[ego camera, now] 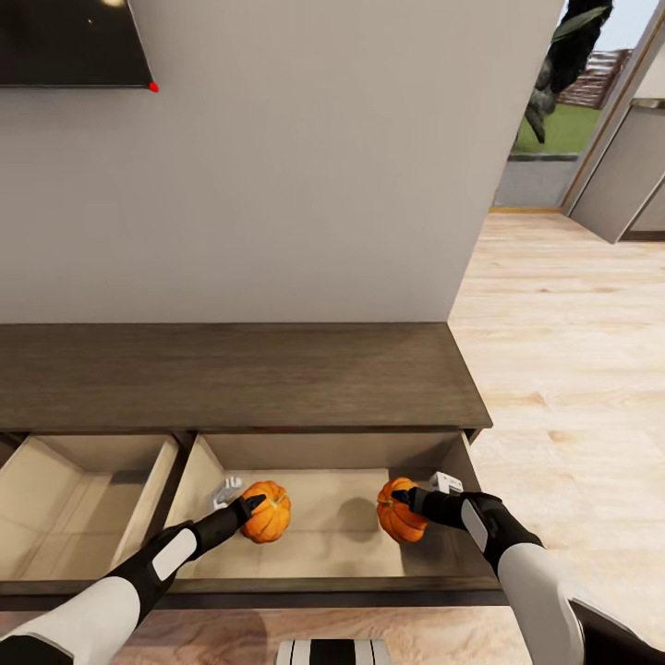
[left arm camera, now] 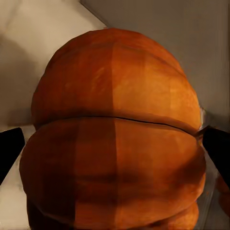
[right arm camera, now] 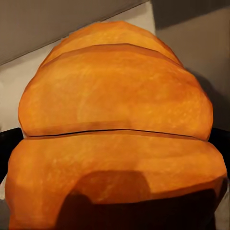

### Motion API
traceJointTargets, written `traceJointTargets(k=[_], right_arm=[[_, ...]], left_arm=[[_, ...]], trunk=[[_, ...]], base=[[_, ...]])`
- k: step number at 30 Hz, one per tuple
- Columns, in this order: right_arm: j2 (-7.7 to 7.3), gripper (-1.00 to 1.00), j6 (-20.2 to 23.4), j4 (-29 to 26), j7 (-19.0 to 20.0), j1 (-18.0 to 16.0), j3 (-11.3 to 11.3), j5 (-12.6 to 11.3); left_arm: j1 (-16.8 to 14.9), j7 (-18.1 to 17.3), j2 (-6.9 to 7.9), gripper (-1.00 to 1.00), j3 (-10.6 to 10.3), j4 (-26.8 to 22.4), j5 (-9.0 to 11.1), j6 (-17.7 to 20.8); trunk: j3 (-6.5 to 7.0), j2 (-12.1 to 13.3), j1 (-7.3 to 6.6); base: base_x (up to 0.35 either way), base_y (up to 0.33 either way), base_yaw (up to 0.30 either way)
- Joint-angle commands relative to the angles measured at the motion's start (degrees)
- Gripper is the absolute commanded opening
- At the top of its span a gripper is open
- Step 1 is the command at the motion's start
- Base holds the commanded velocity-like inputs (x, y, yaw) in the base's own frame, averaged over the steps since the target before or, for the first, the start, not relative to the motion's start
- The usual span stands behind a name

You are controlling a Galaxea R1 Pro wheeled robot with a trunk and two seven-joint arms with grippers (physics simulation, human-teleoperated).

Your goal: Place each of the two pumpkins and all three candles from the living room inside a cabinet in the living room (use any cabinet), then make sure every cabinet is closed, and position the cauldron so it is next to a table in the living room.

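You have each gripper, left (ego camera: 251,505) and right (ego camera: 399,497), pinching a pumpkin, the left one (ego camera: 267,511) and the right one (ego camera: 399,522), over the open drawer (ego camera: 332,531) of the cabinet (ego camera: 231,374), well apart so both can be released inside without colliding.

An orange ribbed pumpkin (right arm camera: 115,129) sits close up between two dark fingers (right arm camera: 9,148), against the pale drawer floor (right arm camera: 14,81) and a darker wall behind.
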Motion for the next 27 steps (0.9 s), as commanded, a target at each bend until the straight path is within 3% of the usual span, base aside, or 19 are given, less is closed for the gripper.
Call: traceJointTargets(k=[1, 5, 13, 27], right_arm=[[0.00, -1.00, 0.0, 0.0, -0.1, 0.0, 0.0, 0.0], [0.05, -1.00, -0.3, 0.0, -0.1, 0.0, 0.1, 0.1], [0.05, -1.00, -0.7, 0.1, -0.1, 0.0, 0.1, 0.1], [0.09, -1.00, -0.7, 0.1, -0.1, 0.0, 0.1, 0.0]], left_arm=[[0.3, 0.0, 0.00, -1.00, 0.1, 0.0, 0.0, 0.0], [0.3, 0.1, 0.02, -1.00, 0.6, 0.0, 0.0, -0.1], [0.9, 0.3, 0.08, -1.00, 3.7, -0.7, -0.1, -0.1], [1.5, 0.4, 0.00, -1.00, 3.7, 0.0, -0.1, -0.1]], trunk=[[-0.01, 0.0, 0.01], [-0.01, 0.0, 0.01], [-0.01, 0.0, 0.01], [-0.01, 0.0, 0.01]], base=[[0.000, 0.000, 0.000], [0.000, 0.000, 0.000], [0.000, 0.000, 0.000], [0.000, 0.000, 0.000]])
